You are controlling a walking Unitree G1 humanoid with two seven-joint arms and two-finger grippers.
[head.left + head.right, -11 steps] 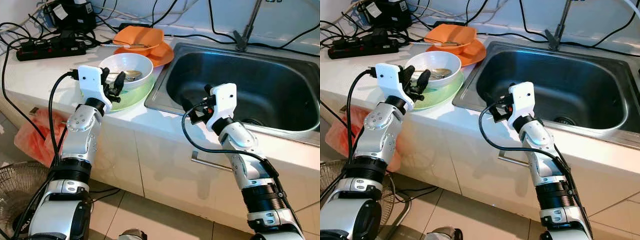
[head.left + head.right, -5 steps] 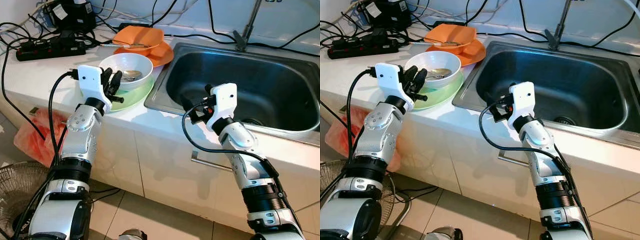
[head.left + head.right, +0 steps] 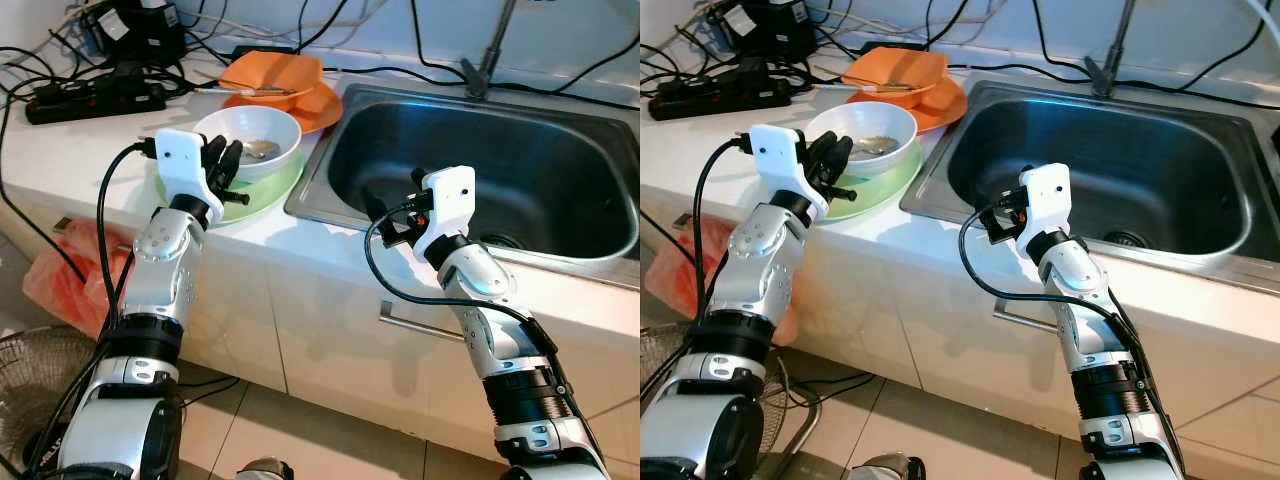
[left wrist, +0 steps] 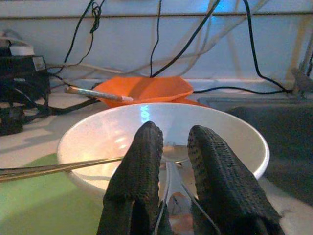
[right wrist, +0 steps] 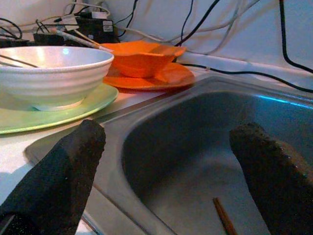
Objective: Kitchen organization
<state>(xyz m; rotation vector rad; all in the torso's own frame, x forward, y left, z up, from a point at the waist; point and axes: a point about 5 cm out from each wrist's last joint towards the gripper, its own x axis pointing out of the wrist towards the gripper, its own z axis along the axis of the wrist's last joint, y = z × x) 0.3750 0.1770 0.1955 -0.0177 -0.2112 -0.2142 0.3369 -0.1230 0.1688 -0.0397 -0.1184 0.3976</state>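
Observation:
A white bowl stands on a green plate on the counter, left of the steel sink. In the bowl lie a metal spoon and chopsticks. My left gripper is at the bowl's near rim, and its fingers are shut on the spoon's handle, which runs between them. My right gripper hangs open over the sink's front left corner, with nothing between its fingers. Behind the white bowl, an orange bowl sits on an orange plate.
A power strip and tangled cables lie at the counter's back left. The faucet rises behind the sink. A brown stick lies in the basin. Below are the cabinet handle, a red bag and a fan.
My left gripper's fingers were spread at the bowl's rim a second ago and have closed together. The right arm has not moved. The camera shifted slightly.

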